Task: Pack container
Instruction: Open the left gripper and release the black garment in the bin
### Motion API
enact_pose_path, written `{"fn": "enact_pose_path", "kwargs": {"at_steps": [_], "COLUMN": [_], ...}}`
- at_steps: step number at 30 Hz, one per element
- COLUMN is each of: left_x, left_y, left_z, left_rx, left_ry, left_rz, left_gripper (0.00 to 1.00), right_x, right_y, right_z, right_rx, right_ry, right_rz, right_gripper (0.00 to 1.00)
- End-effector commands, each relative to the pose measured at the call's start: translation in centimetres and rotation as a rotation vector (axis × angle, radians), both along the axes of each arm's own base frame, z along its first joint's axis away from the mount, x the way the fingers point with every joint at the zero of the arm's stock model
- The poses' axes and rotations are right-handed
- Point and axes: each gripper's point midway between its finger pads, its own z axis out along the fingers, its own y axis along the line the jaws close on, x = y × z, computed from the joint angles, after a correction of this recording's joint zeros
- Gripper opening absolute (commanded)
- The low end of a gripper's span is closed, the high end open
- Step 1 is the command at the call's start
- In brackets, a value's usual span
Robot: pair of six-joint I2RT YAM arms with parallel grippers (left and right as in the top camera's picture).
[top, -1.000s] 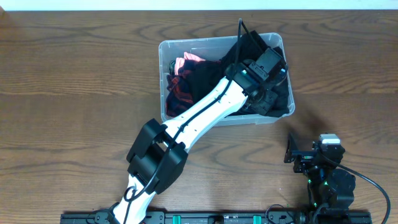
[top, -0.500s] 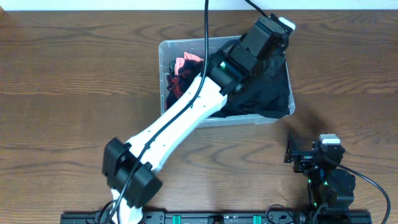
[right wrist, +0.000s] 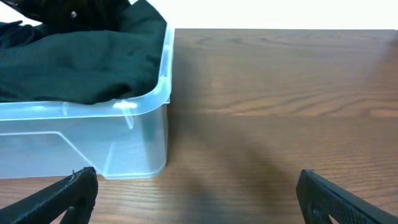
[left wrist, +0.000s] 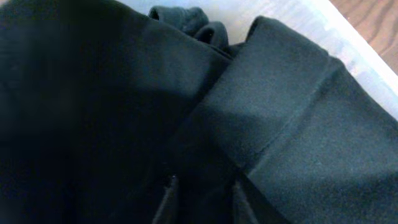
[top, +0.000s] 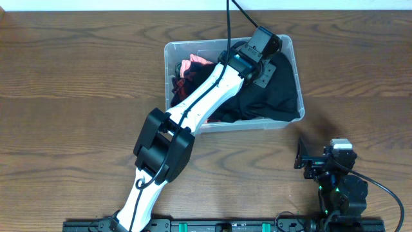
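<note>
The clear plastic container stands at the back middle of the table, filled with clothes. A black garment covers its right half and lies inside the right rim. Red and pink clothes lie at its left end. My left gripper reaches down into the container's far right part, and its fingers are close together in the black garment. My right gripper is open and empty, low over the table, in front of and to the right of the container.
Bare wooden tabletop lies all round the container. The right arm's base sits at the front right edge. The left arm's white link crosses over the container's front rim.
The left arm rose above the container's far right corner with the black garment, then came back down into the container. The garment now lies spread further over the right half. The right arm has not moved.
</note>
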Motion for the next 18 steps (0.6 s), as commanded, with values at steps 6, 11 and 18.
{"fn": "enact_pose_path", "kwargs": {"at_steps": [6, 11, 18], "left_x": [-1.4, -0.4, -2.1], "left_y": [2.4, 5.2, 11.9], "left_z": [4.4, 10.6, 9.3], "left_rx": [0.006, -0.024, 0.098], "left_ry": [-0.025, -0.145, 0.003], "left_rz": [0.007, 0.087, 0.261], "left_gripper": [0.37, 0.41, 0.42], "right_x": [0.0, 0.0, 0.0], "right_y": [-0.2, -0.2, -0.2], "right_z": [0.0, 0.0, 0.0], "right_rx": [-0.014, -0.014, -0.014], "right_ry": [-0.004, -0.004, -0.004], "right_rz": [-0.003, -0.003, -0.003], "right_gripper": [0.99, 0.99, 0.99]}}
